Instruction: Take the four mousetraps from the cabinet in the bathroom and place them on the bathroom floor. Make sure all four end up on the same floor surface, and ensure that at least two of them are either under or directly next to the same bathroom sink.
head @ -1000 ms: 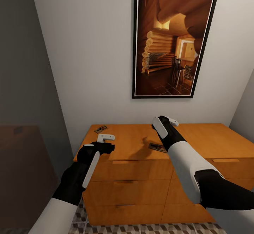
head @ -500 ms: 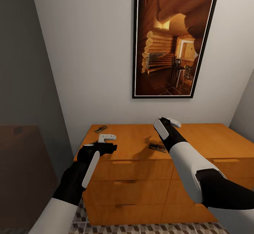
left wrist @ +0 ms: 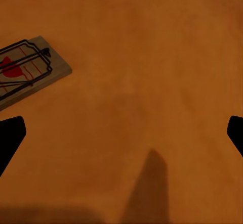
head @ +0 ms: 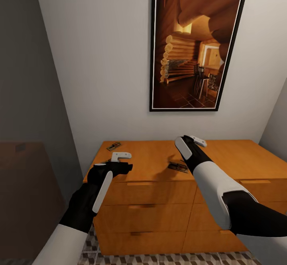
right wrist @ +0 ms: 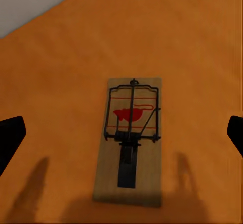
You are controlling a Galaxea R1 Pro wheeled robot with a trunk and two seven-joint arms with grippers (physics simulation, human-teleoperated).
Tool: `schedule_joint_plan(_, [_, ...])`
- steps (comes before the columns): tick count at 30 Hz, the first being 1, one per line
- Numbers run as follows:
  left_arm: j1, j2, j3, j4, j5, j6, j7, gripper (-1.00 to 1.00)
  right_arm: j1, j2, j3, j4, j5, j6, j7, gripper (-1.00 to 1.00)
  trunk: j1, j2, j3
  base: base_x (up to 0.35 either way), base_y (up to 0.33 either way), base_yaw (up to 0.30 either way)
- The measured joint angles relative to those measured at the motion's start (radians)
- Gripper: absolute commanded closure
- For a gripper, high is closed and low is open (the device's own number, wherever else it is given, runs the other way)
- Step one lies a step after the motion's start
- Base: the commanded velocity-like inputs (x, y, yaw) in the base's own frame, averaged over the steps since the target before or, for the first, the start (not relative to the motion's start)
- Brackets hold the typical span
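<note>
Robot faced the orange-brown cabinet (head: 159, 201) against a pale wall, drawer fronts all shut, framed picture (head: 197, 45) of a log interior hung above it. Two mousetraps showed clearly on the cabinet top in the head view: one (head: 114, 146) near the back left corner, close to the wall, and one (head: 177, 167) nearer the front edge about mid-width, just left of the right arm. Left tool (head: 118, 159) hovered over the front left part of the cabinet top, clear of the wood, jaws spread wide; in the left wrist view its dark fingertips (left wrist: 10, 135) sat at opposite edges with bare wood between them and a mousetrap (left wrist: 28, 70) lying off to one side, outside the gap. Right tool (head: 192, 142) was raised above the cabinet top, also spread wide and holding nothing; in the right wrist view a mousetrap (right wrist: 130, 138) lay flat on the wood between the two fingertips (right wrist: 10, 138), not touched by either, red bait mark and wire bar facing up. A strip of cube-pattern floor (head: 159, 259) showed below the cabinet. A third trap lay beside the left tool; the fourth could not be made out.
</note>
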Motion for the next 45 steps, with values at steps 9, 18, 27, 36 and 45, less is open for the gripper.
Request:
schedule_joint_plan(9, [0.000, -0.001, 0.000, 0.000, 0.002, 0.000, -0.001, -1.00, -0.016, 0.000, -0.002, 0.065, -0.001, 0.008, 0.000, -1.00, 0.000, 0.000, 0.000, 0.000, 0.000, 0.000])
schedule_joint_plan(18, [0.000, 0.000, 0.000, 0.006, 0.002, 0.000, 0.000, -1.00, -0.023, 0.001, -0.002, 0.087, -0.002, 0.025, -0.001, -1.00, 0.000, 0.000, 0.000, 0.000, 0.000, 0.000])
schedule_joint_plan(27, [0.000, -0.001, -0.001, 0.014, 0.002, 0.000, 0.000, -1.00, -0.026, 0.004, -0.002, 0.127, -0.001, 0.036, -0.001, -1.00, 0.000, 0.000, 0.000, 0.000, 0.000, 0.000])
schedule_joint_plan(36, [0.000, -0.002, -0.001, 0.042, -0.001, -0.001, 0.001, -1.00, -0.026, 0.007, -0.002, 0.146, -0.002, 0.034, 0.005, -1.00, 0.000, 0.000, 0.000, 0.000, 0.000, 0.000])
schedule_joint_plan(45, [0.000, -0.002, -0.001, 0.051, 0.000, -0.002, 0.001, -1.00, -0.027, 0.006, -0.001, 0.168, -0.002, 0.035, 0.027, -1.00, 0.000, 0.000, 0.000, 0.000, 0.000, 0.000])
